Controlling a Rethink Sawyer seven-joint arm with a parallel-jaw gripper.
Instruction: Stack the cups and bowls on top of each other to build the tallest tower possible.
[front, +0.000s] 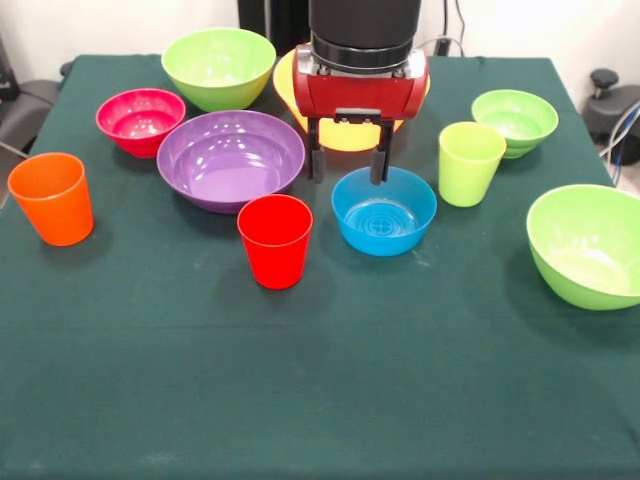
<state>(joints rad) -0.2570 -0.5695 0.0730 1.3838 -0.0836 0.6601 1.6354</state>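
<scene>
Green-clothed counter (300, 400): carries every piece, all standing apart, nothing stacked.
Yellow bowl (345, 130): top centre, partly hidden behind the gripper (348, 160).
Purple bowl (230, 158): left of centre.
Blue bowl (384, 210): centre, below the jaws.
Red cup (275, 240): centre, upright.
Jaws: spread wide, holding nothing.

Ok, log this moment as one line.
gripper: open, empty | above blue bowl far rim | yellow bowl behind | stacked: nothing
</scene>
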